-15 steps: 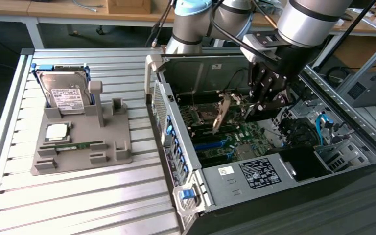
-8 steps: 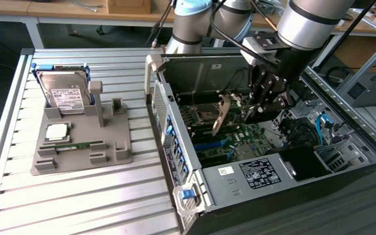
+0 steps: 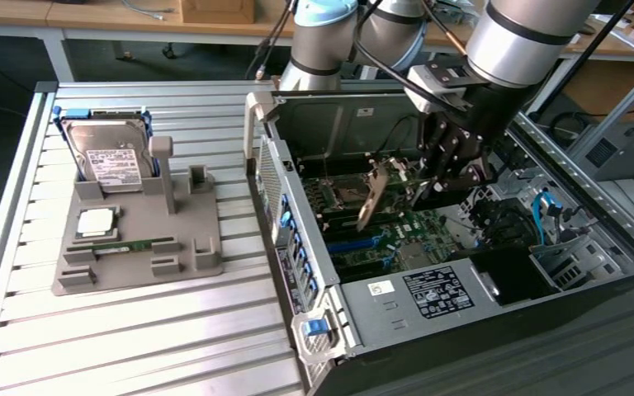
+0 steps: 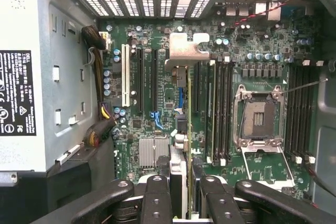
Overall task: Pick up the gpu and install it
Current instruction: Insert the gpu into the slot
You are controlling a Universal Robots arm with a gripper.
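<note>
I see my arm [image 3: 527, 41] reaching down into the open computer case [image 3: 405, 330]. The gripper [image 4: 178, 192] fingers are clamped on the gpu [image 3: 375, 196], held on its edge above the motherboard [image 4: 157, 103], I think.

The card's [image 4: 181, 129] lower end is hidden between the gripper's [image 4: 181, 192] fingers [image 4: 157, 198]. The power supply label [image 4: 17, 92] is cut by the frame edge, its print too small to read.
</note>
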